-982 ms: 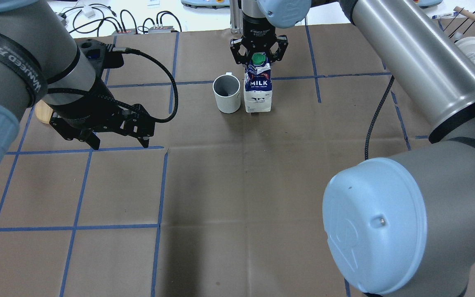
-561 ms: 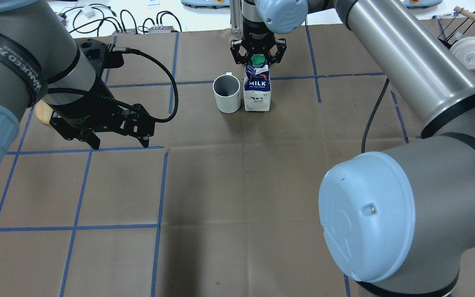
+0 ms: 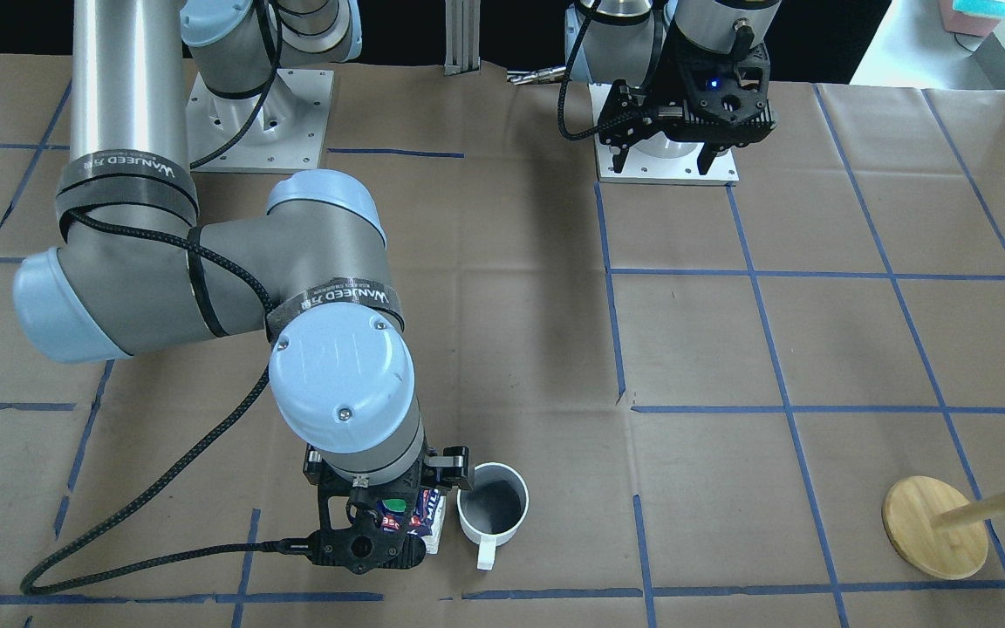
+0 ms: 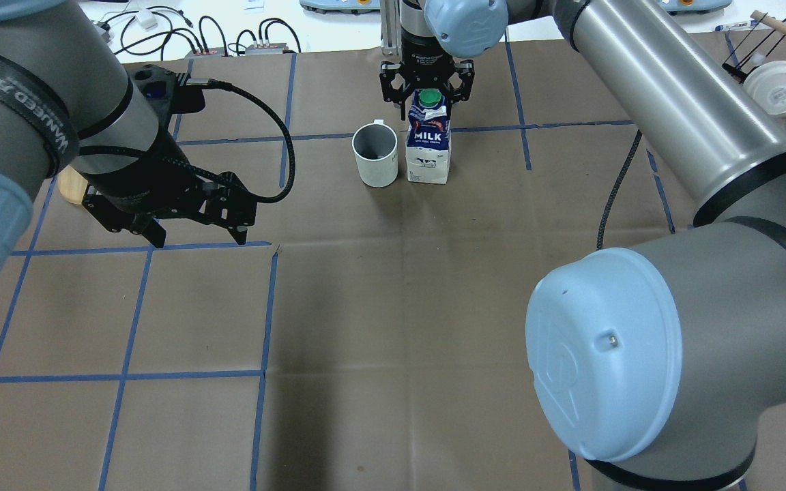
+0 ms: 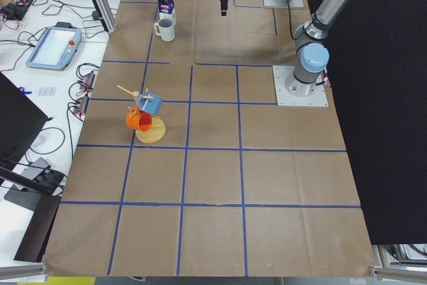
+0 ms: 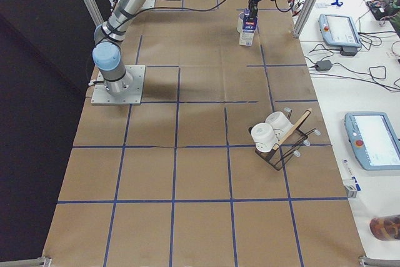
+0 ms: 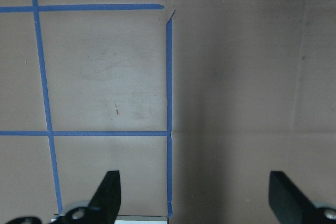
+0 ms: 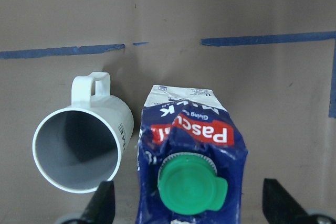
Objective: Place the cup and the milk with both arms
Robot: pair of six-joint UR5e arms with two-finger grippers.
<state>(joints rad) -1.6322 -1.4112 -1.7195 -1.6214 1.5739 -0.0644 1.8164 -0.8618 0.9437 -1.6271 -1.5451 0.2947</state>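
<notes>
Right gripper (image 4: 426, 92), jaws spread wide, hangs over the green round cap of the tall gable-top milk carton (image 4: 428, 146), dark blue above and white below. The wrist view shows both fingers clear of its sides. The carton stands upright on the brown paper-covered table (image 4: 393, 307), just beside the white ceramic mug (image 4: 376, 155) with grey interior. Left gripper (image 4: 200, 235), wide and empty, hovers well apart. Both items appear placed; only the right arm's withdrawal seems left.
</notes>
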